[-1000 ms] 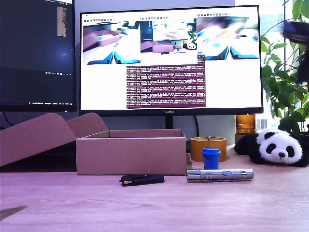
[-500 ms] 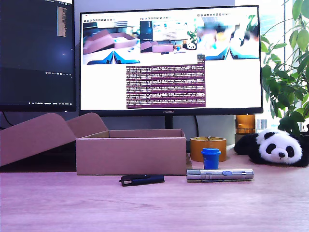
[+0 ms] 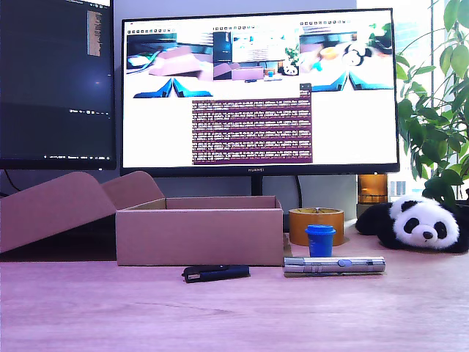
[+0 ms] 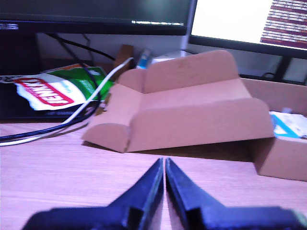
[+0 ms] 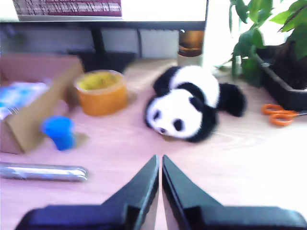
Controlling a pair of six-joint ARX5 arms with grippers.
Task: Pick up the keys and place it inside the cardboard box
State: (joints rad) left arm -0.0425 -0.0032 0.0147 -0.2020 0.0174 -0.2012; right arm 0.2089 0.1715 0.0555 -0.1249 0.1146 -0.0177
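Note:
The cardboard box (image 3: 199,236) stands open mid-table in the exterior view, its flap lid (image 3: 55,207) leaning out to that view's left. A small blue lidded cup stands between the box and the tape roll, also in the second wrist view (image 5: 58,132). My first gripper (image 4: 164,162) is shut and empty, low over the table facing the flap lid (image 4: 192,110). My second gripper (image 5: 159,158) is shut and empty, with the cup off to one side. Neither gripper shows in the exterior view.
A silver torch (image 3: 334,265) and a black stick gadget (image 3: 215,273) lie in front of the box. A tan tape roll (image 3: 316,224) and a toy panda (image 3: 418,224) sit at the exterior view's right. Orange scissors (image 5: 280,115), a plant, a snack bag (image 4: 62,86) and cables (image 4: 72,120) lie around.
A dark shadow at the exterior view's lower left a second ago is gone. The box, cup, torch and gadget have not moved. The camera feeds on the monitor have shifted.

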